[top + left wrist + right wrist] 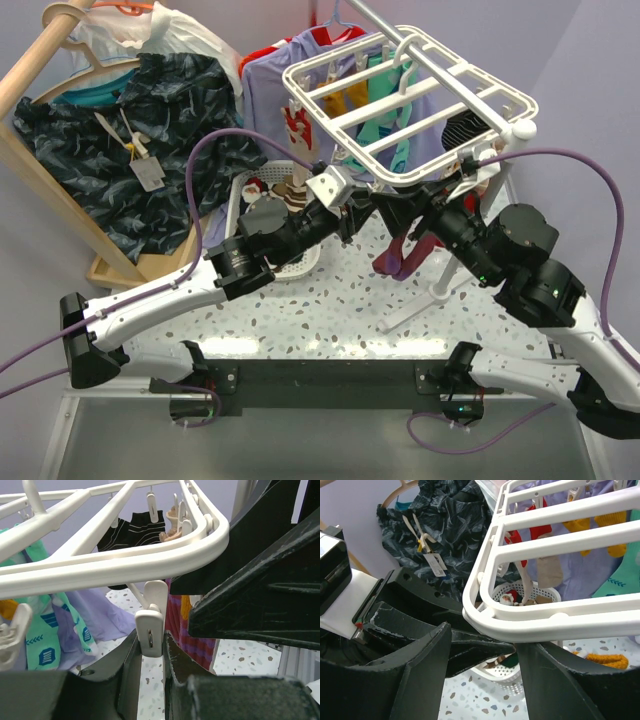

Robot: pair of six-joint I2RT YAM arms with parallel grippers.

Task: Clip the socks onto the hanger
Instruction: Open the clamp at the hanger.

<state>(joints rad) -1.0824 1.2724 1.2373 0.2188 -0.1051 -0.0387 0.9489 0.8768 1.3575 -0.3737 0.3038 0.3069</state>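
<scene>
The white grid hanger (pixel 400 100) hangs over the table's far side. My left gripper (pixel 348 215) reaches under its near rim and is shut on a white clip (pixel 152 630) dangling from the hanger (pixel 125 565); the clip sits between both fingers of my left gripper (pixel 150 642). A maroon and purple striped sock (pixel 400 255) hangs just right of that clip (pixel 192 630). My right gripper (pixel 415 215) is beside it, jaws wide apart and empty (pixel 485 637), under the hanger rim (pixel 520 617). A brown, cream-striped sock (pixel 492 664) lies in the basket.
A white slotted basket (pixel 290 265) with a Santa sock (pixel 509 597) stands behind my left arm. Shirts hang on the wooden rail (pixel 40 60) at far left. Other socks hang clipped on the hanger. An orange sock (pixel 605 660) lies on the table.
</scene>
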